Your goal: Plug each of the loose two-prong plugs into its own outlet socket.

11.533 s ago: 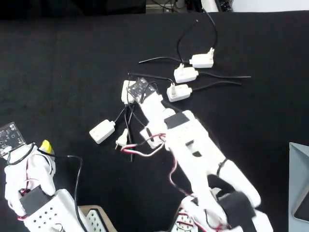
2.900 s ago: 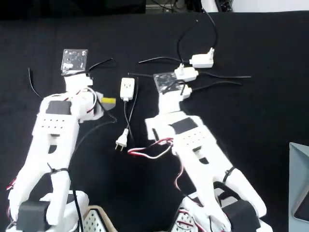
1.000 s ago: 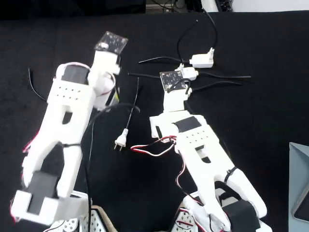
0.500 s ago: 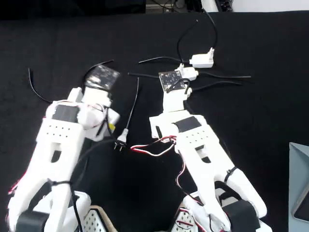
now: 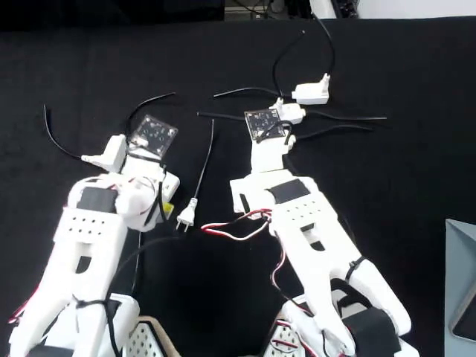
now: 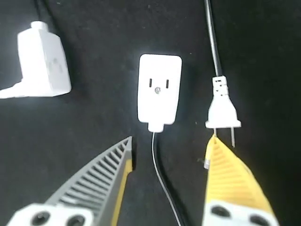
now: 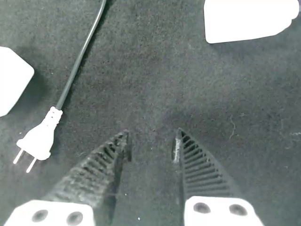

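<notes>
In the left wrist view a white outlet socket [image 6: 160, 89] lies flat just beyond my open left gripper [image 6: 171, 141], its black cord running back between the fingers. A loose two-prong plug [image 6: 223, 110] lies beside it, prongs almost touching the yellow fingertip [image 6: 215, 143]. From above, that plug [image 5: 186, 217] sits right of the left arm [image 5: 100, 216]. My right gripper [image 7: 151, 134] hovers open over bare black mat, with the same two-prong plug [image 7: 37, 139] off to one side.
A second white outlet block [image 6: 42, 70] [image 5: 111, 151] lies farther out, also seen beside the left arm. Two white adapters [image 5: 311, 93] [image 5: 288, 113] with black cords lie beyond the right arm [image 5: 297, 216]. A grey bin corner [image 5: 461, 282] stands at the right edge.
The left arm, which had swung up across the table, has drawn back toward the near left and lowered over the outlet and plug. The right arm has stayed still for the last second.
</notes>
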`<state>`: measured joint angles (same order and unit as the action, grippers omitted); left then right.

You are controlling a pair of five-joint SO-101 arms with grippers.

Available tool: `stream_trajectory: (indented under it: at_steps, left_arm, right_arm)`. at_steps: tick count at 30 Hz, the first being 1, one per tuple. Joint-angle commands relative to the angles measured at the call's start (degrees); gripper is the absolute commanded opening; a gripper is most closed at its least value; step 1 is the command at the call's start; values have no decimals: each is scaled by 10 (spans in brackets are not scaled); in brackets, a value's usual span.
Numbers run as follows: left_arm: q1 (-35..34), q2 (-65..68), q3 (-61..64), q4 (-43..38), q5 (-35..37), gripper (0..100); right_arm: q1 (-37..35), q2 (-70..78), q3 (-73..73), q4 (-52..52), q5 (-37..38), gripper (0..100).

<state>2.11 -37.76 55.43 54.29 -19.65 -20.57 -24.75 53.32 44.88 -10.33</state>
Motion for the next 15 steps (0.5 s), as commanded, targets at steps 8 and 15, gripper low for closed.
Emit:
stream_trajectory:
  at_steps: [8, 15]
  left_arm:
    - [20, 232, -93, -110, 26, 245]
    - [4, 351, -174, -110, 27, 175]
  right_arm:
    - [6, -12, -25, -5, 4, 145]
    - [6, -12, -25, -5, 4, 145]
